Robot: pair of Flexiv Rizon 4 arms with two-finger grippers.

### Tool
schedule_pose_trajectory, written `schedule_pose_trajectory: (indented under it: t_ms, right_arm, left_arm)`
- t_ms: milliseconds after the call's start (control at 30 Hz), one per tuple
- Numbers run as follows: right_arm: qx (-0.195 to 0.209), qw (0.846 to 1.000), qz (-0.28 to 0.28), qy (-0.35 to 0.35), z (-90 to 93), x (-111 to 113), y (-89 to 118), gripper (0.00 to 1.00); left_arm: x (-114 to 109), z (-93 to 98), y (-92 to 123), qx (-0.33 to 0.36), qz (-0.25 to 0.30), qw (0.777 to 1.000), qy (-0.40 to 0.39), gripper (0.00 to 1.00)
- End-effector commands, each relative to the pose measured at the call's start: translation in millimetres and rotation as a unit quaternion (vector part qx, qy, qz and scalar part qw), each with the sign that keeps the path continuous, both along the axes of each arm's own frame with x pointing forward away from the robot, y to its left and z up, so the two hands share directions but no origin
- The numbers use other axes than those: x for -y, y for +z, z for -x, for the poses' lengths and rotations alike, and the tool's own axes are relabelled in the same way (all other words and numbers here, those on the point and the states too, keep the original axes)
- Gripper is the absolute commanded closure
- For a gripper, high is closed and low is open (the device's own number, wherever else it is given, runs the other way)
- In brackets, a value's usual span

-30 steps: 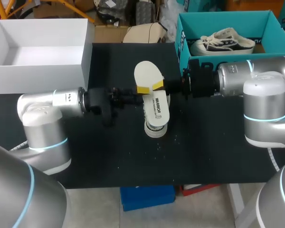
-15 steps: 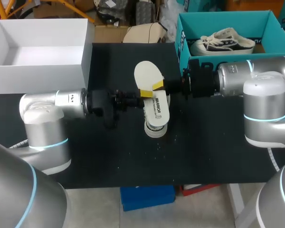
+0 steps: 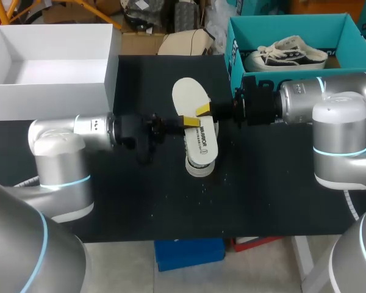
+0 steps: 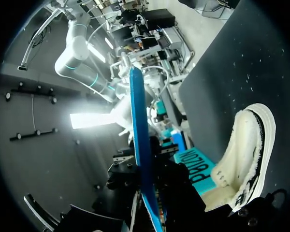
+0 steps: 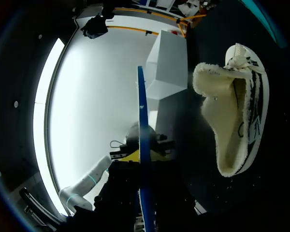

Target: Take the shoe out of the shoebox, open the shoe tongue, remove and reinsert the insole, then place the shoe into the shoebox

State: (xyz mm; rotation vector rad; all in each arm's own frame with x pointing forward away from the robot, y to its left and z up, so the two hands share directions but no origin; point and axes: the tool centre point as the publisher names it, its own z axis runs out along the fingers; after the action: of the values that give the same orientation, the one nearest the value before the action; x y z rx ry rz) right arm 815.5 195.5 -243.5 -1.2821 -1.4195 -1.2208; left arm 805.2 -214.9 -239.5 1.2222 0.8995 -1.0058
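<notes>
- Cream insole [image 3: 192, 101] hangs clamped in the right gripper [image 3: 202, 110]. The left gripper [image 3: 191, 120] meets it from nine o'clock, grip impossible to tell.
- The shoe [image 3: 199, 167] lies beneath, toward six o'clock.
- Best to feed the insole's toe in first, slowly.
</notes>
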Motion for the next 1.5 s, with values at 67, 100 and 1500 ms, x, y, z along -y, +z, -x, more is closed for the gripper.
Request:
schedule_pose_trajectory:
  t_ms: [67, 100, 1500]
  right_arm:
    - [0.000, 1.000, 0.000, -0.001, 0.3, -1, 0, 1.00]
    - [0.000, 1.000, 0.000, -0.001, 0.3, -1, 0, 1.00]
    - [0.082, 0.959, 0.241, -0.125, 18.6, 79, 25, 0.00]
  left_arm:
    - [2, 0.8, 2, 0.003, -0.001, 1.000, 0.007, 1.00]
    - [1, 1.0, 3, 0.003, 0.000, 1.000, 0.008, 1.00]
    - [-33, 75.0, -75, -0.091, -0.358, 0.927, 0.068, 1.00]
